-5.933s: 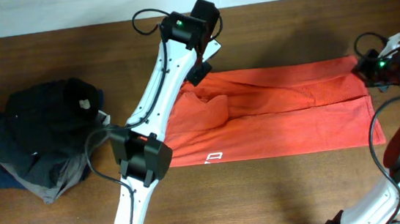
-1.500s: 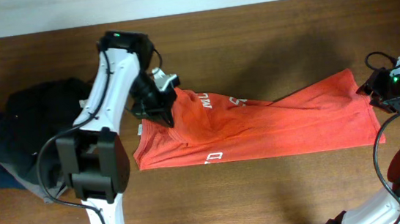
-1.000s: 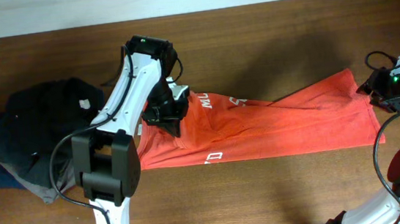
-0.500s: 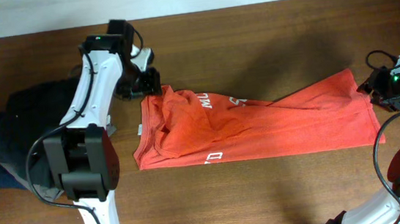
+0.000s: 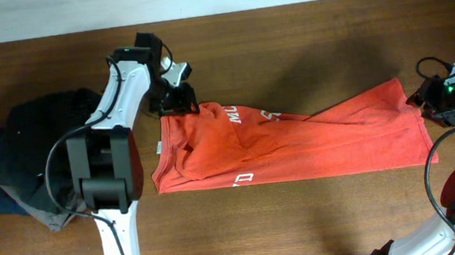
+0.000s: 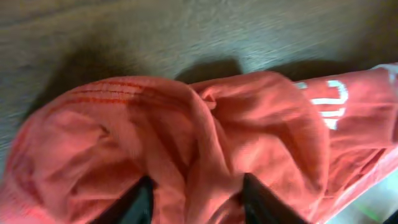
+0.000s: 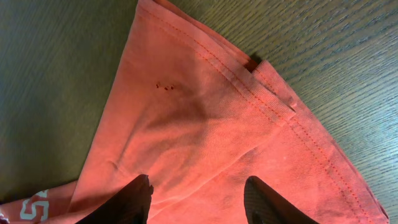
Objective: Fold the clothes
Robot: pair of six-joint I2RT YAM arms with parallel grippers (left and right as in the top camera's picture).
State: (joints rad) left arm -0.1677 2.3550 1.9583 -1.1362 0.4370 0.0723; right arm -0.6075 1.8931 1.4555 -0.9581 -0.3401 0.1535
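On the brown wood-grain table (image 5: 303,221), centre to right: one red-orange cotton T-shirt (image 5: 296,142), lying as a long, rumpled band with white printed lettering (image 5: 239,116) near its left end.

Left gripper (image 5: 179,103): at the shirt's bunched upper-left corner. The left wrist view alone shows soft folds and a stitched hem humped between its dark fingers (image 6: 138,200), which stand apart; whether they pinch the cloth cannot be told.

Right gripper (image 5: 426,107): at the shirt's right edge. The right wrist view adds a double-stitched hem corner (image 7: 249,87) and tiny dark specks (image 7: 165,87); grip likewise cannot be told.

Far left: a heap of dark garments (image 5: 47,162).
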